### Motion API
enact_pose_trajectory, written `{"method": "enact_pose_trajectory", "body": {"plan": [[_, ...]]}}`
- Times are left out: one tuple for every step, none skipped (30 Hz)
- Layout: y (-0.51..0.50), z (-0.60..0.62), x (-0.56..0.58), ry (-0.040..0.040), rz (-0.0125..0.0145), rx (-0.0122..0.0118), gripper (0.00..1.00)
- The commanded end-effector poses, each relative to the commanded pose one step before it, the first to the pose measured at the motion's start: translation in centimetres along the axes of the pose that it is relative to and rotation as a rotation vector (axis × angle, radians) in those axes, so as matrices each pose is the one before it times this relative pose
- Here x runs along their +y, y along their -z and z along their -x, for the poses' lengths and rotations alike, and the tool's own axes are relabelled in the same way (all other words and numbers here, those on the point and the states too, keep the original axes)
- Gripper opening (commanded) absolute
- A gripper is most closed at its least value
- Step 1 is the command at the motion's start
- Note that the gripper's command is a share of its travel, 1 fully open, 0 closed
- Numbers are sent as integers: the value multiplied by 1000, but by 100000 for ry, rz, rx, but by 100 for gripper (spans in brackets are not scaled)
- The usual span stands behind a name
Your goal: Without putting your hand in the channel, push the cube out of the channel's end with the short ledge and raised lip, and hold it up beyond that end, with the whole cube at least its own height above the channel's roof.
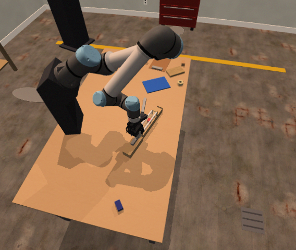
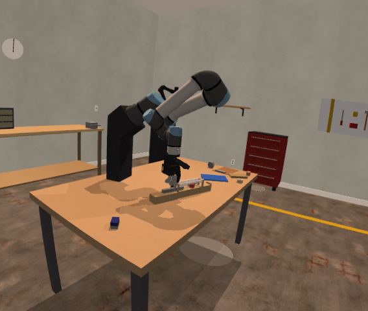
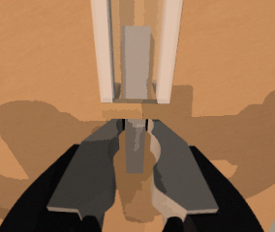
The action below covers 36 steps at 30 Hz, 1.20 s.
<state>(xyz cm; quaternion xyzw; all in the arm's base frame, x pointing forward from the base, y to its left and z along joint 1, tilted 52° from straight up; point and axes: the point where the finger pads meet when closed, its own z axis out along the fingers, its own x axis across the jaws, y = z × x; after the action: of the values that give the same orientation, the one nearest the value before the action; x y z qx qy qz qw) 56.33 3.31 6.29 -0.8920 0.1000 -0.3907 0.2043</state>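
The channel (image 1: pixel 145 128) is a long wooden tray with pale see-through walls, lying across the table's middle; it also shows in the exterior view (image 2: pixel 181 192). The small red cube (image 1: pixel 148 119) sits inside it, toward the far end (image 2: pixel 192 184). My gripper (image 1: pixel 134 132) hangs just outside the channel's near mouth and is shut on a thin grey stick (image 1: pixel 136 139). In the wrist view the fingers clamp the stick (image 3: pixel 136 87), which reaches forward between the channel walls (image 3: pixel 137 53). The cube is hidden in the wrist view.
A second grey bar (image 1: pixel 143 104) lies beside the channel. A blue pad (image 1: pixel 156 84), a wooden block (image 1: pixel 175 71) and a tape roll (image 1: pixel 180 82) lie at the far end of the table. A small blue block (image 1: pixel 119 205) lies near the front edge. The arm's black pedestal (image 1: pixel 59 99) stands at the left.
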Motion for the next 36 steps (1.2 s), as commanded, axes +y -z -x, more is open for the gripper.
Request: {"method": "enact_pose_trajectory", "body": {"plan": [[21,-31,-6,36,13,77,0],[0,0,0,0,0,0,0],[0,0,0,0,0,0,0],[0,0,0,0,0,0,0],[0,0,0,0,0,0,0],[0,0,0,0,0,0,0],[0,0,0,0,0,0,0],[0,0,0,0,0,0,0],[0,0,0,0,0,0,0],[0,0,0,0,0,0,0],[0,0,0,0,0,0,0],[0,0,0,0,0,0,0],[0,0,0,0,0,0,0],[0,0,0,0,0,0,0],[0,0,0,0,0,0,0],[0,0,0,0,0,0,0],[0,0,0,0,0,0,0],[0,0,0,0,0,0,0],[0,0,0,0,0,0,0],[0,0,0,0,0,0,0],[0,0,0,0,0,0,0],[0,0,0,0,0,0,22],[0,0,0,0,0,0,22],[0,0,0,0,0,0,22],[0,0,0,0,0,0,22],[0,0,0,0,0,0,22],[0,0,0,0,0,0,22],[0,0,0,0,0,0,22],[0,0,0,0,0,0,22],[0,0,0,0,0,0,22],[0,0,0,0,0,0,22],[0,0,0,0,0,0,22],[0,0,0,0,0,0,22],[0,0,0,0,0,0,22],[0,0,0,0,0,0,22],[0,0,0,0,0,0,22]]}}
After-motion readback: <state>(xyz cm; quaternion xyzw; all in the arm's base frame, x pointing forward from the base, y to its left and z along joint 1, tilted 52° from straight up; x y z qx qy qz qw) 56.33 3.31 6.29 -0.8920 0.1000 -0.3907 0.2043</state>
